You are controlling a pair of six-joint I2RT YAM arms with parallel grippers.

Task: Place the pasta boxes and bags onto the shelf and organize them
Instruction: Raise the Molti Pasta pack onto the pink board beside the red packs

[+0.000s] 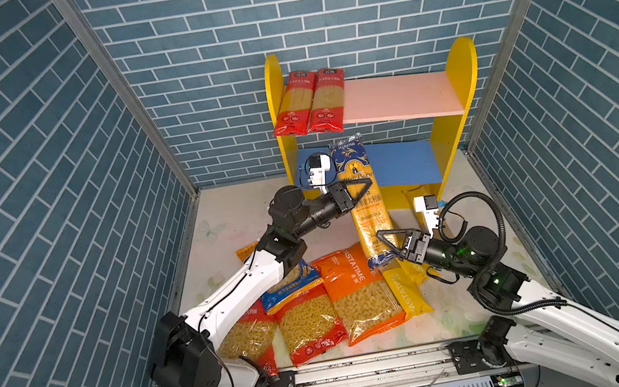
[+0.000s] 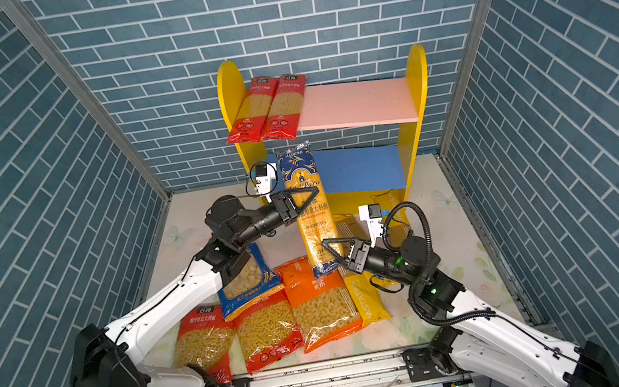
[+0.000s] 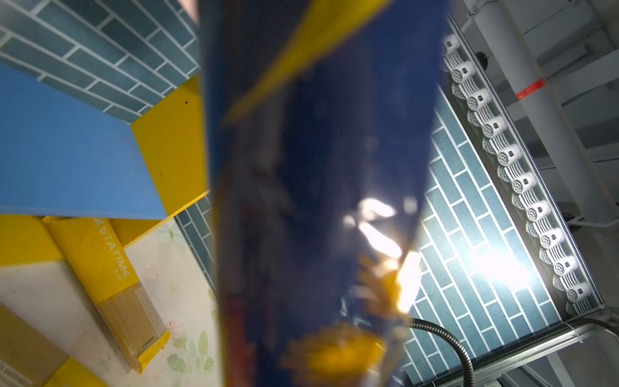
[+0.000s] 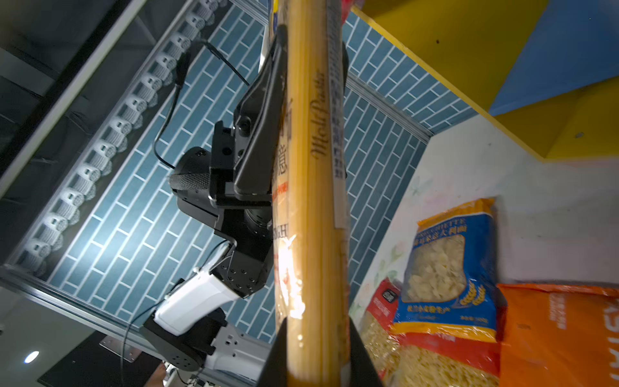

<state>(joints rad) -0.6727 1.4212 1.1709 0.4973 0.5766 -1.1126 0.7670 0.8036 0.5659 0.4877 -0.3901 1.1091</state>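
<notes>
Nearest us, the short-pasta bags (image 1: 307, 325) and a yellow PASTATIME pack (image 1: 407, 292) lie on the table (image 1: 464, 304), none shelved. The left arm (image 1: 231, 295) covers parts of the leftmost red bag and the blue bag (image 1: 292, 283), so we cannot count what lies under it.

Just beyond, the right gripper (image 1: 382, 238) is closed on the near end of the blue spaghetti pack (image 1: 365, 211). The left gripper (image 1: 366, 185) clamps the same pack farther up. The pack hangs in the air in front of the shelf (image 1: 460, 69), its far end close to the shelf's left side.

Risks, as we judge them:
- With two arms on one pack, any mismatch bends it, snapping spaghetti or tearing the film.
- The glossy wrap may slip from the grip.
- The far end may catch the pink board (image 1: 398, 98) or knock the two red spaghetti packs (image 1: 291, 104), which overhang its near edge.

Hard to see:
- The left wrist view is mostly blocked by the blurred pack.
- The right wrist camera (image 1: 425, 205) hides most of another yellow pack (image 3: 107, 278) by the shelf base.
- The far part of the blue board (image 1: 404, 164) sits under the pink one.
</notes>
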